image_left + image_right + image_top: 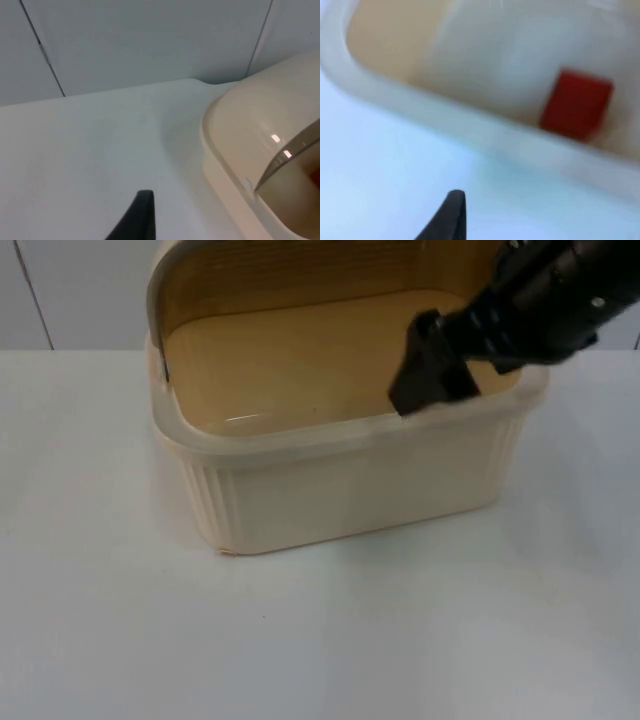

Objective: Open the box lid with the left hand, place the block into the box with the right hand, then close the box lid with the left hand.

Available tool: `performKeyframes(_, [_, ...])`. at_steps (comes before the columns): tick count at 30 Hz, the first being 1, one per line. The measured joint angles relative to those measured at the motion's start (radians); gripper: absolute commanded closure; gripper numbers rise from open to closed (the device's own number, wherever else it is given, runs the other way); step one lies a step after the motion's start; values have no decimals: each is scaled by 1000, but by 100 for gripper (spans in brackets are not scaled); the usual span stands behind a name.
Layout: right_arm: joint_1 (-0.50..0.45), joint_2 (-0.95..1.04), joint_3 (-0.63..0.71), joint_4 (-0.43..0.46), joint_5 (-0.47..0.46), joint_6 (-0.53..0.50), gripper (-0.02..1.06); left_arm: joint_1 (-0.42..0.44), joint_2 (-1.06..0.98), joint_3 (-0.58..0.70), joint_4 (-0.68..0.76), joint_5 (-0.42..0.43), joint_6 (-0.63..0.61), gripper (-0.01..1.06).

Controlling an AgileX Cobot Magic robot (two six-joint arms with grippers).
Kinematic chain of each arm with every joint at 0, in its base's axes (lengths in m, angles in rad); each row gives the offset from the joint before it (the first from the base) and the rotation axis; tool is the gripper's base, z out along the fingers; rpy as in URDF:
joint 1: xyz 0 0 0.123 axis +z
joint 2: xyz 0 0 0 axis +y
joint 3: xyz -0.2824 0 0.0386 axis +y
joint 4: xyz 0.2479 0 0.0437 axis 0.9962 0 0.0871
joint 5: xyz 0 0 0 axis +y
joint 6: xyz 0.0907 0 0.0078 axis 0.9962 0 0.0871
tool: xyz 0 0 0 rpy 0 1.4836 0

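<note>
— Box (340,490) sits on our white table (300,640), lid (200,270) raised at the back?
— Yes. We see the red block (576,104) inside it.
— Our right gripper (432,368)?
— Above the box's near-right rim, holding nothing; we cannot tell its gap.
— Left gripper (137,220)?
— Beside the box, over the table; its gap is likewise unclear.
</note>
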Motion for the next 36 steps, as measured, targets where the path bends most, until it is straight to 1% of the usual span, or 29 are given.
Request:
performKeyframes(1, [9,-15,15,-107,36,76,0,0,0,0,0,2,0,0])
performKeyframes(2, [14,-36,35,-188,65,143,0,0,0,0,0,2,0,0])
performKeyframes(3, [16,-64,61,-256,76,196,0,0,0,0,0,4,0,0])
performKeyframes(4, [16,-92,86,-293,82,226,0,0,0,0,0,4,0,0])
performKeyframes(5, [16,-132,119,-301,82,249,0,0,0,0,0,4,0,0])
performKeyframes(6, [16,-132,119,-301,82,249,0,0,0,0,0,4,0,0])
performKeyframes(10, [-39,-330,263,-229,41,270,0,0,0,0,0,6,0,0])
performKeyframes(11, [-39,-330,263,-229,41,270,0,0,0,0,0,6,0,0])
performKeyframes(13, [-107,-435,320,-215,36,283,0,0,0,0,0,6,0,0])
performKeyframes(15, [-200,-545,358,-227,41,283,0,0,0,0,0,6,0,0])
performKeyframes(17, [-327,-631,365,-262,44,283,0,0,0,0,0,6,0,0])
performKeyframes(18, [-327,-631,365,-262,44,283,0,0,0,0,0,6,0,0])
performKeyframes(20, [-441,-711,365,-279,38,283,0,0,0,0,-5,6,0,0])
performKeyframes(21, [-493,-742,359,-282,31,271,0,0,0,0,-10,6,0,0])
performKeyframes(22, [-493,-742,359,-282,31,271,0,0,0,0,-10,6,0,0])
performKeyframes(23, [-535,-761,347,-283,28,257,0,0,0,0,-12,6,0,0])
performKeyframes(24, [-577,-778,314,-291,26,237,0,0,0,0,-15,6,0,0])
performKeyframes(26, [-614,-782,260,-305,26,228,0,0,0,0,-31,6,0,0])
performKeyframes(27, [-619,-782,227,-306,26,226,0,0,0,0,-35,6,2,0])
performKeyframes(29, [-621,-780,209,-306,26,223,0,0,0,0,-38,6,2,0])
performKeyframes(33, [-625,-776,68,-308,40,200,0,0,0,0,-41,6,6,0])
performKeyframes(36, [-625,-776,37,-308,52,196,0,0,0,0,-51,6,6,0])
